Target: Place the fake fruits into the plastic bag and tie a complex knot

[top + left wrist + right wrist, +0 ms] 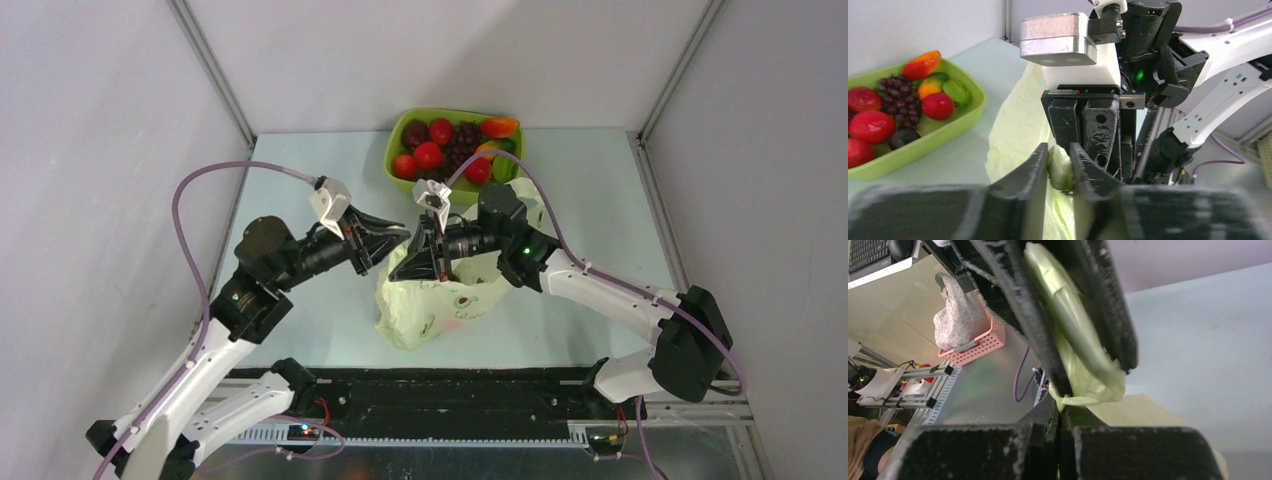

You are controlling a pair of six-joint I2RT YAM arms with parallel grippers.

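Note:
The plastic bag (430, 310) lies crumpled and pale yellow-green at the table's middle. Both grippers meet just above it. My left gripper (403, 236) is shut on a bunched wad of the bag's plastic (1060, 170). My right gripper (398, 272) faces it and is shut on a fold of the bag (1083, 385); its jaws are pressed together (1060, 402). The left gripper's fingers (1018, 305) show above it, clamping the same plastic. The fake fruits (428, 155) lie in the lime-green tray (395, 150): red apples (870, 126), grapes (898, 92), a peach (921, 65) and a plum (900, 139). No knot shows.
The tray stands at the back, just behind the bag and the right arm's wrist. Grey walls close the table on the left, back and right. A black rail (450, 400) runs along the near edge. Off the table, a pink basket (980, 345) holds a speckled cloth.

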